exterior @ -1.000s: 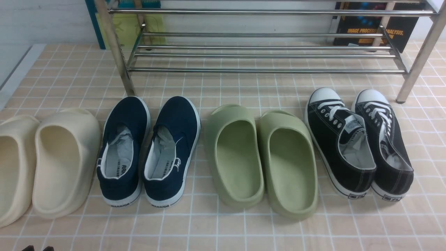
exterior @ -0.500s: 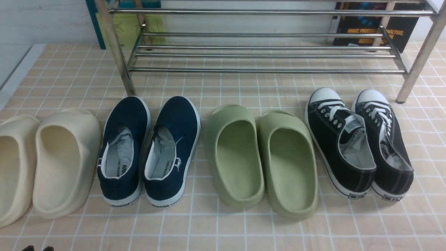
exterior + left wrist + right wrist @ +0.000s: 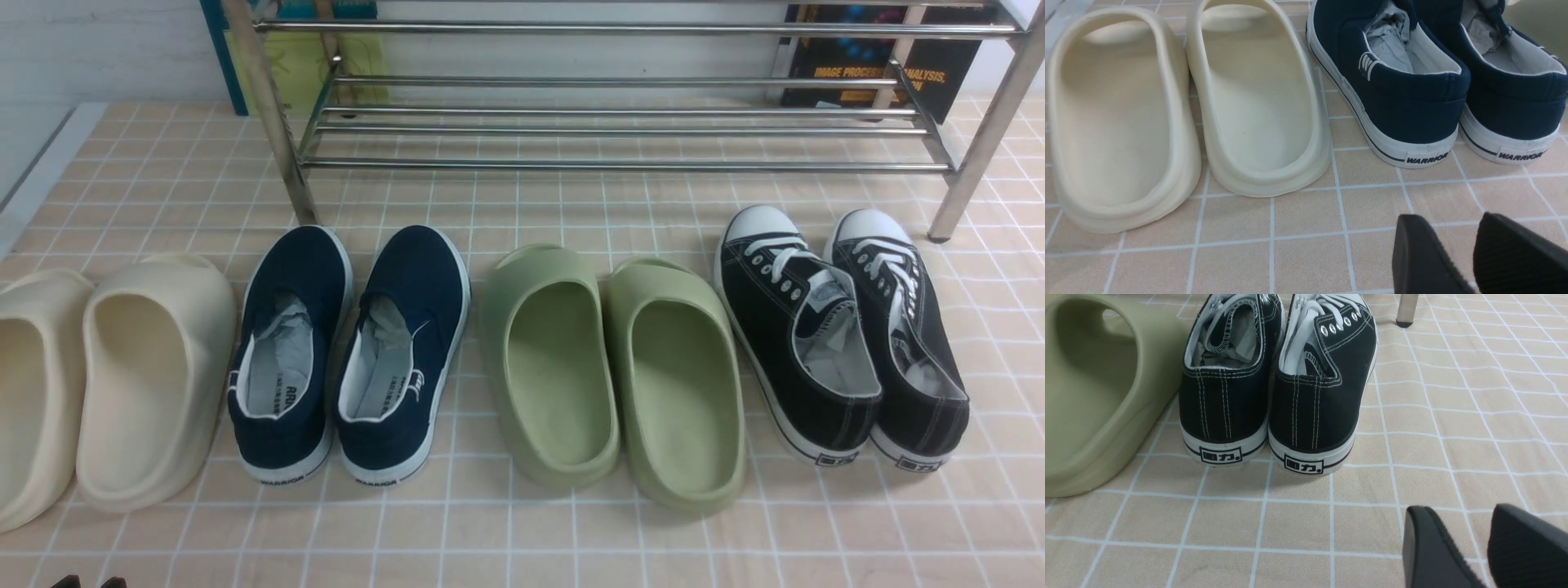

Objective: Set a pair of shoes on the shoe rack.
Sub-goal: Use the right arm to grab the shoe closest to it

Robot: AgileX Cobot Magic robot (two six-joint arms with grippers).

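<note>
Peach-tiled worktop point(image 3: 522, 539), white grid lines; a pale strip marks its left edge.

Item 1: shoe rack point(image 3: 620, 164), shiny steel tubes, standing along the far edge. Its low shelf bars are bare. The right front leg meets the tiles just beyond and to the right of the black pair's toes.

Item 2: pair of shoes point(image 3: 841, 343), black canvas sneakers with white laces, at the right end of a row of four pairs, toward the worktop's right edge.
- Both sit flat on their soles, sides touching.
- Long axis runs from near edge to far edge, with toes toward the rack and leaning slightly left, heels toward the near edge.
- Open room: a band of bare tiles between toes and rack, bare tiles to the right, and a bare strip behind the heels.
- Crowded side: green slippers point(image 3: 612, 376) lie just beside the left sneaker.

Item 3: navy slip-ons point(image 3: 351, 351) and cream slippers point(image 3: 106, 384), further left.

Item 4: left gripper point(image 3: 1453, 228), spread and empty, behind the navy heels.

Item 5: right gripper point(image 3: 1457, 522), spread and empty, behind the black heels, apart from them.
</note>
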